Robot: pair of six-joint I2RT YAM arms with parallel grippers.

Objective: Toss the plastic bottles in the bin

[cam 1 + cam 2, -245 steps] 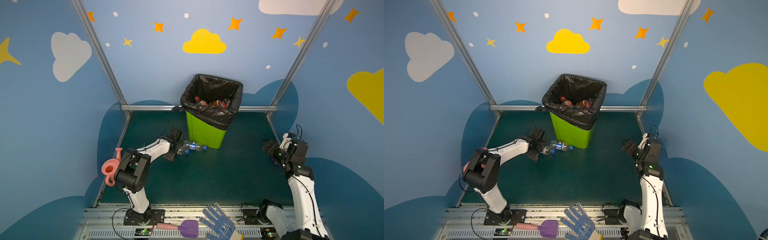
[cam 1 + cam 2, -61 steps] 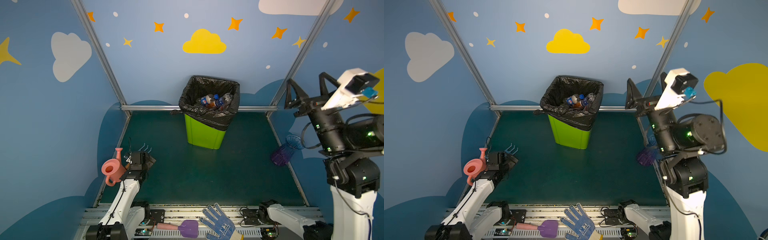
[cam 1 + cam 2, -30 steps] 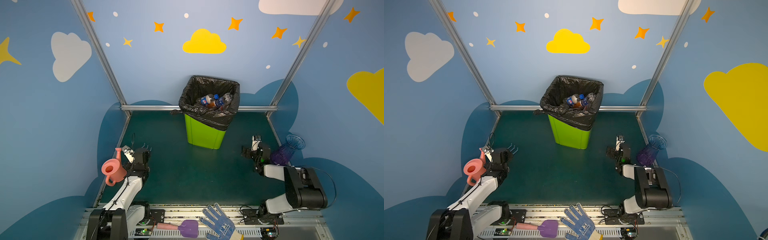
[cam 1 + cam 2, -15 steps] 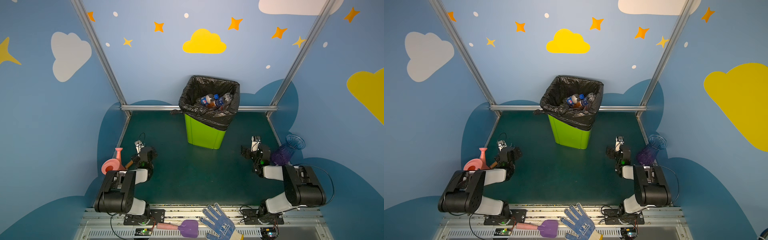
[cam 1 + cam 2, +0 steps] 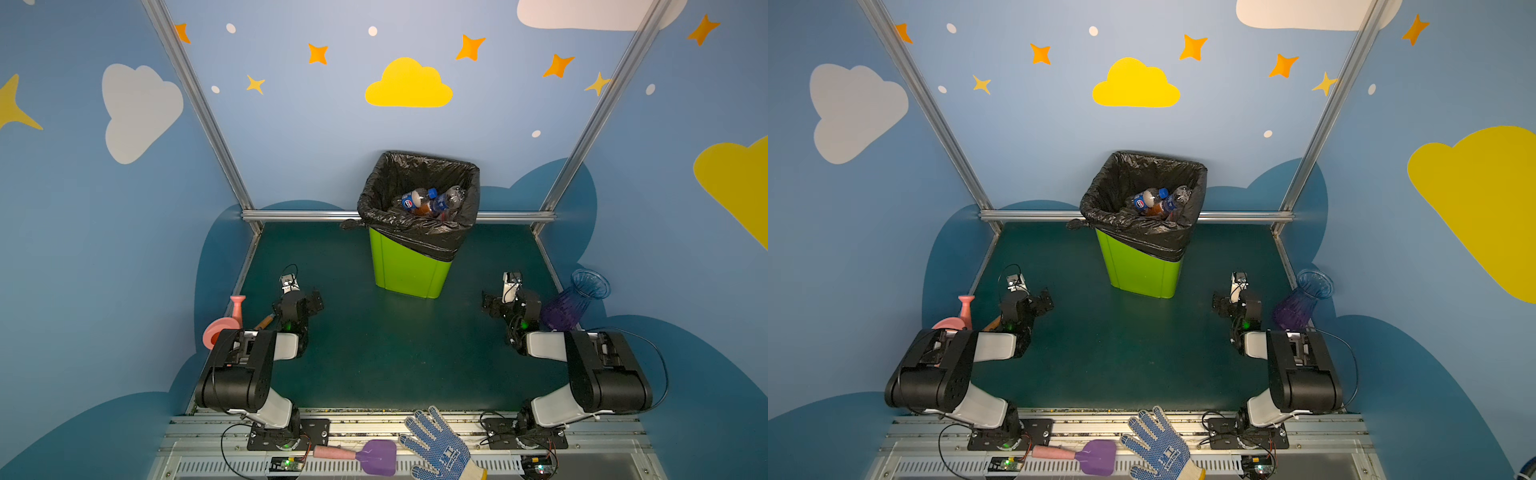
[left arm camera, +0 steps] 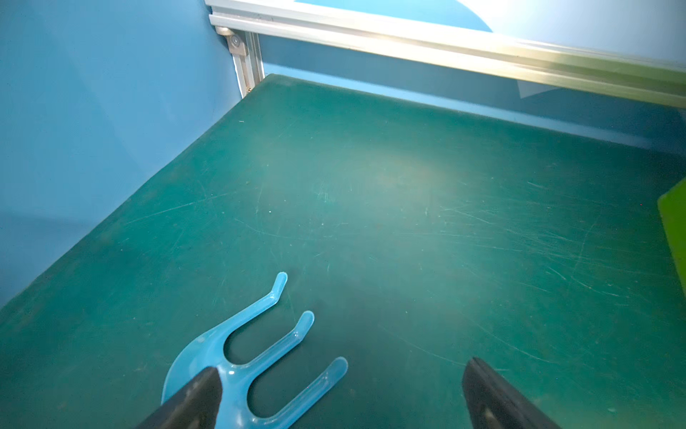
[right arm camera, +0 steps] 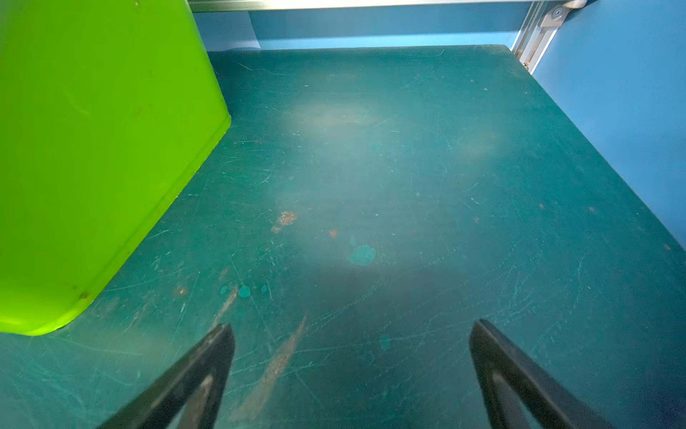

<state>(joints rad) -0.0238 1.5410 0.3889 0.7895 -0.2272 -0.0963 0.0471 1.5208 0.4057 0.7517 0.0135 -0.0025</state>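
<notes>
The lime-green bin [image 5: 409, 270] [image 5: 1142, 270] with its black bag stands at the back middle of the green mat. Several plastic bottles [image 5: 428, 199] [image 5: 1156, 201] lie inside it, with blue labels and caps on top. My left gripper [image 5: 311, 301] [image 5: 1044, 301] [image 6: 341, 375] rests low at the mat's left side, open and holding nothing. My right gripper [image 5: 490, 305] [image 5: 1219, 305] [image 7: 350, 338] rests low at the right side, open and holding nothing. In the right wrist view the bin's green wall [image 7: 92, 148] stands close beside the jaws.
A pink watering can [image 5: 226, 326] stands left of the left arm. A blue-purple vase [image 5: 575, 303] stands right of the right arm. A light-blue toy rake [image 6: 241, 349] lies by the left jaw. A purple spade [image 5: 365, 455] and a dotted glove [image 5: 436, 444] lie on the front rail.
The bottle that lay beside the bin is gone from the mat. The right arm came down from high up. Within the last second the left arm shifted a little toward the bin; both grippers stayed open.
</notes>
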